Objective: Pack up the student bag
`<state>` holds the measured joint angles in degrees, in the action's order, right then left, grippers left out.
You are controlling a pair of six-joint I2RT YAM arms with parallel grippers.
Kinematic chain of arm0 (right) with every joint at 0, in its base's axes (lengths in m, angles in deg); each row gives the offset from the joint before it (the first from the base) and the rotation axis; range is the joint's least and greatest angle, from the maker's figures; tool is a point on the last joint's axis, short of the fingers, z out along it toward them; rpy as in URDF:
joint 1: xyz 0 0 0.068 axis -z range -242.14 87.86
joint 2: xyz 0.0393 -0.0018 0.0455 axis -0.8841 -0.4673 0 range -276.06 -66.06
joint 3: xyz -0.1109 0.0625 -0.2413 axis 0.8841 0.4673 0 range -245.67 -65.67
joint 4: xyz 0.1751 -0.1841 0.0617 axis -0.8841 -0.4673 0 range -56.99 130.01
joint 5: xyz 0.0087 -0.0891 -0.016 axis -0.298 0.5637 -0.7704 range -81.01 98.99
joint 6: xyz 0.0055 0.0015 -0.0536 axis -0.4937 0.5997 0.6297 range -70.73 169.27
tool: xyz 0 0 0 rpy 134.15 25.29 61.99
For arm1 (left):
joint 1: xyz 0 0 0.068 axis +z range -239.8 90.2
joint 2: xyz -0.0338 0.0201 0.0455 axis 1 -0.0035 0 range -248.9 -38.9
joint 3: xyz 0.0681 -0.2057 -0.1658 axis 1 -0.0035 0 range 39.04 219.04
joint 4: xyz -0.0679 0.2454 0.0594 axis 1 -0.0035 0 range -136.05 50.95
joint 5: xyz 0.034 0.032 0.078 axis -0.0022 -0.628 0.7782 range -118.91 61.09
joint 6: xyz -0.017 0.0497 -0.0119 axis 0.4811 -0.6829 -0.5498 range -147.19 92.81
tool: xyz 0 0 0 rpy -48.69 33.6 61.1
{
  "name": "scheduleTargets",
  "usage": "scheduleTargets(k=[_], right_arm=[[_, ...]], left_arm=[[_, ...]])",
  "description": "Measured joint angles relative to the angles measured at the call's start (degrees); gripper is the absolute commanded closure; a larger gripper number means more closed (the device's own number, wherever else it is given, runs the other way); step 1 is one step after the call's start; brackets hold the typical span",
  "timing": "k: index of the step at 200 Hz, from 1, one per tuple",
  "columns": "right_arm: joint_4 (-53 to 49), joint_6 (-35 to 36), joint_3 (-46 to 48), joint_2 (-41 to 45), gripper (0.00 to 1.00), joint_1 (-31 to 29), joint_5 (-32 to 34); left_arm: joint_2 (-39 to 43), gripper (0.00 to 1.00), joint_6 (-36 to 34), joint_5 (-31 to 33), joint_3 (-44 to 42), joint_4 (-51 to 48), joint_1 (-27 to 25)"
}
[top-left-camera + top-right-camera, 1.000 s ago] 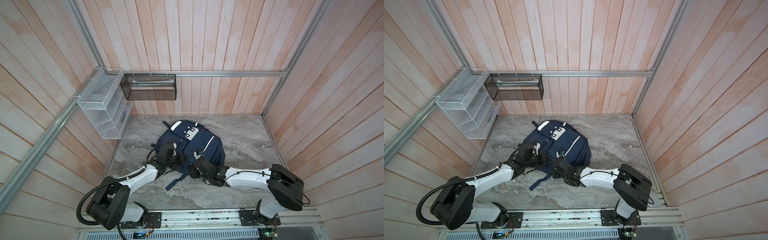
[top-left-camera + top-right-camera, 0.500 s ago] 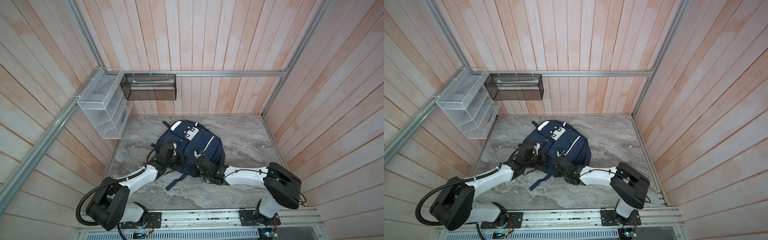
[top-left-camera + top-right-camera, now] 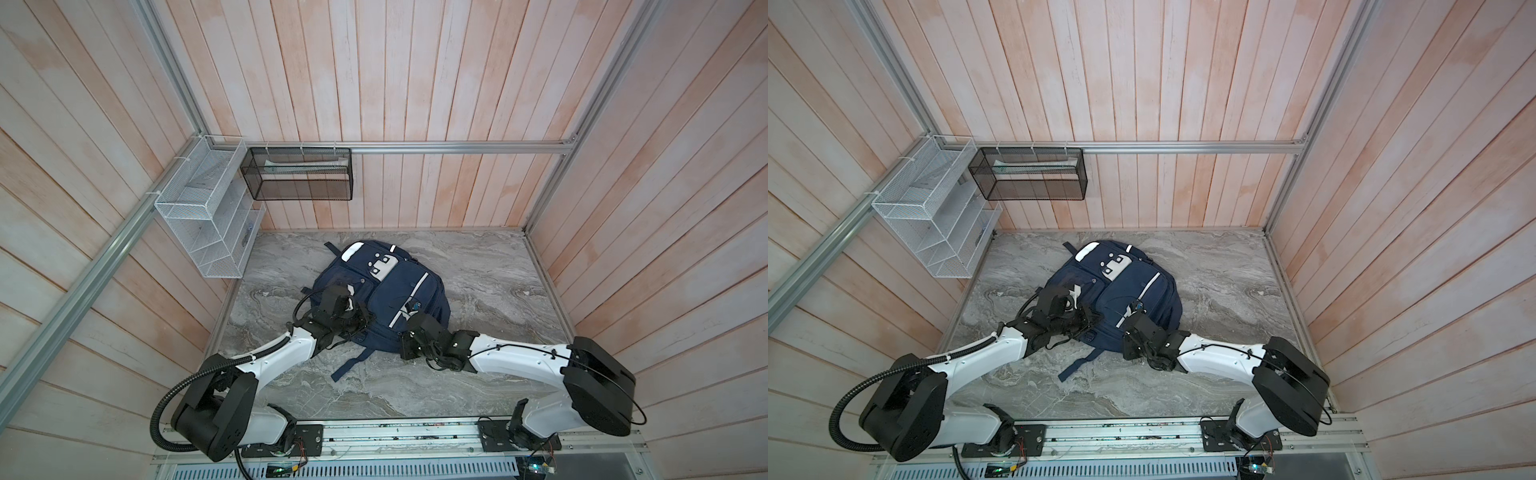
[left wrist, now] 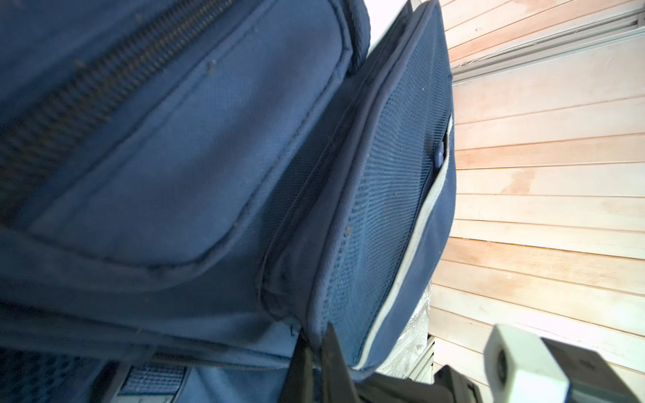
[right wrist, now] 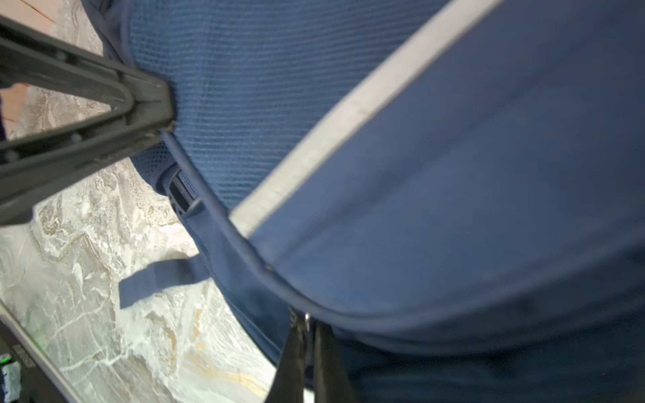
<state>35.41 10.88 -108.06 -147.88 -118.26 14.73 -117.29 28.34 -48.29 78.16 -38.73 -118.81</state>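
The student bag (image 3: 395, 291) (image 3: 1133, 286), navy with white stripes, lies flat in the middle of the marble table in both top views. My left gripper (image 3: 363, 320) (image 4: 316, 343) sits at the bag's near left side, shut on the piped rim of a mesh pocket (image 4: 380, 209). The right wrist view shows those fingertips (image 5: 153, 108) pinching that rim. My right gripper (image 3: 405, 328) (image 5: 307, 324) is at the bag's near edge, shut on the seam below the white stripe (image 5: 349, 115). A small metal piece glints between its tips.
A loose navy strap (image 3: 349, 365) (image 5: 157, 279) trails from the bag toward the front of the table (image 3: 478, 282). A white wire rack (image 3: 208, 224) hangs on the left wall and a black mesh basket (image 3: 299, 174) on the back wall. Wooden walls close in three sides.
My right gripper has gone from part open to shut on the bag's near edge, and has since slid slightly to the right. The left gripper has kept its grip and place.
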Motion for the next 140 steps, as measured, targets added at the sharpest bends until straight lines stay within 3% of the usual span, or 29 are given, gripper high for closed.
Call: scheduleTargets(k=[27,42,63,87,106,116,129,136,140], right_arm=[[-0.46,3.3,2.43,5.18,1.0,3.89,-2.71],[-1.22,5.49,2.43,6.25,1.0,6.29,-4.59],[-3.89,8.57,1.4,5.86,1.0,7.76,-7.23],[-4.79,9.99,-0.83,5.07,1.0,5.14,-8.76],[-4.31,9.9,-0.96,4.94,1.0,3.91,-9.05],[-4.02,9.9,-0.96,4.81,1.0,3.08,-9.03],[-4.07,9.9,-1.16,4.55,1.0,1.66,-8.55],[-4.26,9.92,-1.16,4.33,1.0,1.31,-8.07],[-4.48,9.9,-1.16,4.24,1.0,1.27,-7.74]], left_arm=[[0.24,1.0,0.44,-0.09,-0.02,0.55,-0.26],[0.74,0.74,1.29,0.42,-0.02,1.22,-1.55],[2.32,0.48,2.62,3.17,0.13,1.62,-7.52],[2.21,0.37,6.01,3.19,0.02,5.14,-12.83],[-0.11,0.37,7.1,3.34,-0.24,6.67,-13.0],[-1.92,0.42,7.39,3.52,-0.24,7.06,-13.03],[-4.02,0.61,7.82,3.43,-0.24,7.1,-12.59],[-4.63,0.76,7.67,3.15,-0.24,6.84,-12.22],[-4.94,0.9,7.63,2.97,-0.2,6.54,-11.96]])
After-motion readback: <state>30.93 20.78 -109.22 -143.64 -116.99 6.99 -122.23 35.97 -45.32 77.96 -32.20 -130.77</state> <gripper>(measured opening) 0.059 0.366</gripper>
